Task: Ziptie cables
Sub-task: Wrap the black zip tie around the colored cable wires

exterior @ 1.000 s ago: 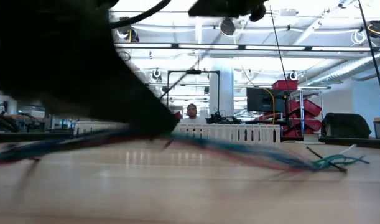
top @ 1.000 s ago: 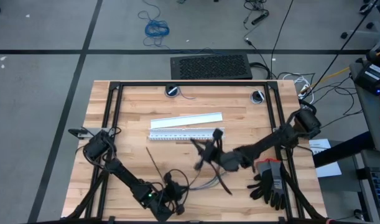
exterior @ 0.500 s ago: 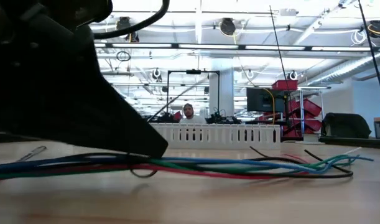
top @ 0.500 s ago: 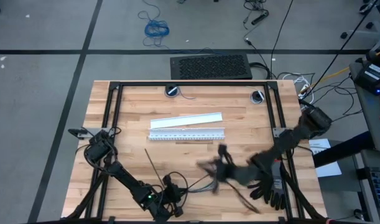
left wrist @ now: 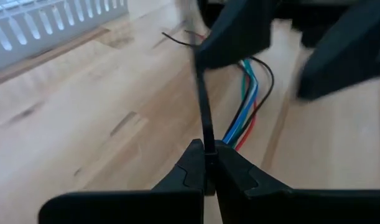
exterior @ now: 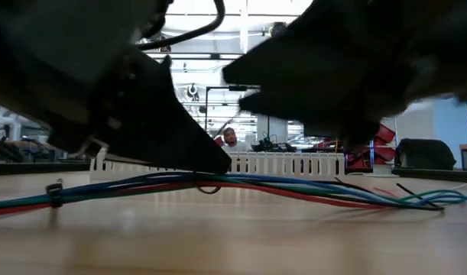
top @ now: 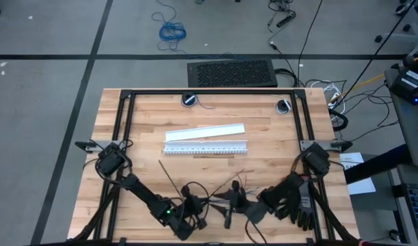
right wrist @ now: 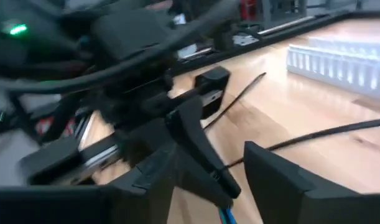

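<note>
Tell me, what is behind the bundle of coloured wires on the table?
Seen from table height, a white slotted strip stands behind the wires, with a person and shelving far beyond. The dark arms hide the rest.

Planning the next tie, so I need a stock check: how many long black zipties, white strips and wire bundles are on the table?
Long black zipties: 2 (one pinched in the left gripper at, one looped round the wire bundle)
White strips: 2 (plain, slotted)
Wire bundles: 1
Total: 5
</note>
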